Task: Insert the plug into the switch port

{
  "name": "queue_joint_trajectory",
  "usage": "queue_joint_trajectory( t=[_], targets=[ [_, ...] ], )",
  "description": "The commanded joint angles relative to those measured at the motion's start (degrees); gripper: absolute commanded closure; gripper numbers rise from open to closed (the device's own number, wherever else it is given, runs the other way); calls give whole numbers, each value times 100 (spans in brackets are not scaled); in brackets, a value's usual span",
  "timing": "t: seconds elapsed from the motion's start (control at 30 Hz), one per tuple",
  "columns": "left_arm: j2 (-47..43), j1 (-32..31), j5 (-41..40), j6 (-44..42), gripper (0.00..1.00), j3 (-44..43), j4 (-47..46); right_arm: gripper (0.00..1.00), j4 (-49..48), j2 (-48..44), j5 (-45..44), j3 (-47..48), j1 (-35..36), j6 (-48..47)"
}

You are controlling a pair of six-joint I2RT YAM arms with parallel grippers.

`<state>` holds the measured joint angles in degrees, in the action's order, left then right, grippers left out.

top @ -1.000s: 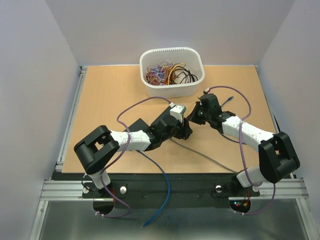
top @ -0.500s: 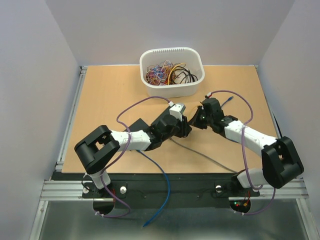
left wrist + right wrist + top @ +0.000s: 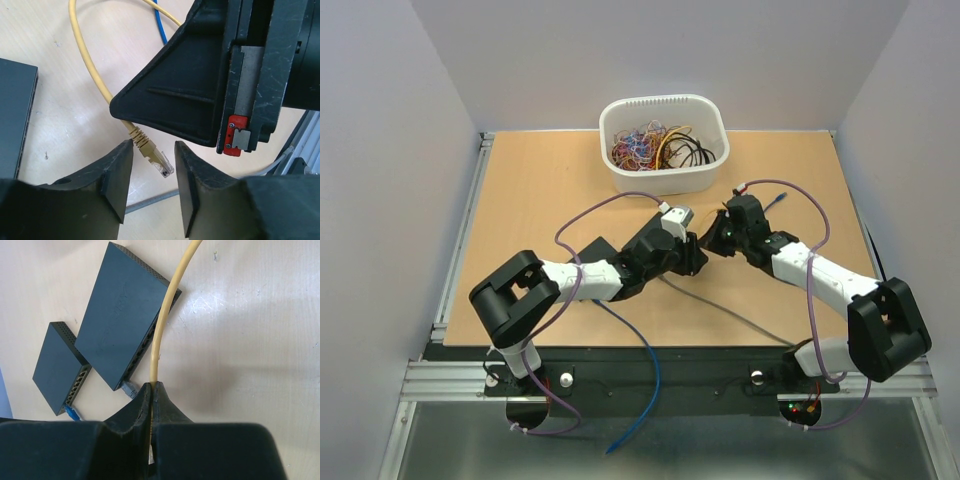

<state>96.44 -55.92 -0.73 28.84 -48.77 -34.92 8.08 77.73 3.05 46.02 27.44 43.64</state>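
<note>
I stood over the table (image 3: 520, 200) and watched the two arms meet near the middle of the overhead view, just below the white bin (image 3: 663, 170) full of tangled coloured wires. The right claw (image 3: 713, 240) was pinched tight on the yellow cable (image 3: 167, 315). In its own camera the two fingers met at the bottom centre with the cable running up from between them. The plug (image 3: 159, 159) hung at the free end of that cable, low in the centre of the left wrist view and pointing down and to the right.

The left claw (image 3: 153, 147) stood at a narrow gap, one finger either side of the plug. There was clear space on the frame's left side. On the right side the plug's tip came very close to the finger, and I could not tell whether it touched. The dark body of the right claw filled the upper right of that view, just above the plug.

The larger switch (image 3: 125, 325) lay flat on the table in the upper left of the right wrist view, with a grey cable (image 3: 720, 305) plugged into one port. The smaller switch (image 3: 60, 367) lay just beside it toward the lower left, with a blue cable (image 3: 645, 355) plugged into it. The yellow plug was in neither switch.
</note>
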Motion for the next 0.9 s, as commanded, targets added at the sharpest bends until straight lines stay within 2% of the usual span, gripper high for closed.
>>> queue_joint_trajectory(
  t=[0.0,0.07,0.13,0.17,0.2,0.33,0.37,0.4,0.43,0.47,0.53,0.6,0.73,0.87],
  targets=[
    [6,-33,47,43,57,-185,-279,99,-263,-197,29,-5,25,83],
    [24,-33,47,25,66,-203,-279,99,-271,-250,38,-14,25,84],
    [-20,-33,301,-27,87,-185,-270,99,-298,-294,151,-23,24,92],
    [-64,-33,302,-54,87,-168,-261,100,-333,-320,213,-40,24,66],
    [-99,-33,354,-97,98,-159,-218,99,-368,-346,283,-67,33,14],
    [-345,2,381,-414,100,-483,1001,99,-395,-601,547,-49,24,-477],
    [-372,11,390,-458,100,-797,1831,99,-377,-671,609,-6,24,-905],
    [-407,37,485,-528,100,-922,2170,83,-360,-802,687,12,24,-1101],
    [-433,81,565,-555,100,-1054,2521,75,-316,-908,662,47,24,-1486],
    [-529,90,687,-590,100,-1238,3047,58,-211,-1083,575,108,33,-1620],
    [-757,116,872,-599,100,-1336,3480,41,-166,-1276,635,161,25,-2032],
    [-941,152,1248,-564,100,-1345,3824,30,-123,-1444,1002,275,24,-2341],
    [-1391,178,1619,-564,100,-1328,4518,21,106,-2015,1330,486,51,-3220],
    [-2030,239,2234,-267,100,-1240,4853,23,133,-2280,1321,706,51,-3484]
  ],
)
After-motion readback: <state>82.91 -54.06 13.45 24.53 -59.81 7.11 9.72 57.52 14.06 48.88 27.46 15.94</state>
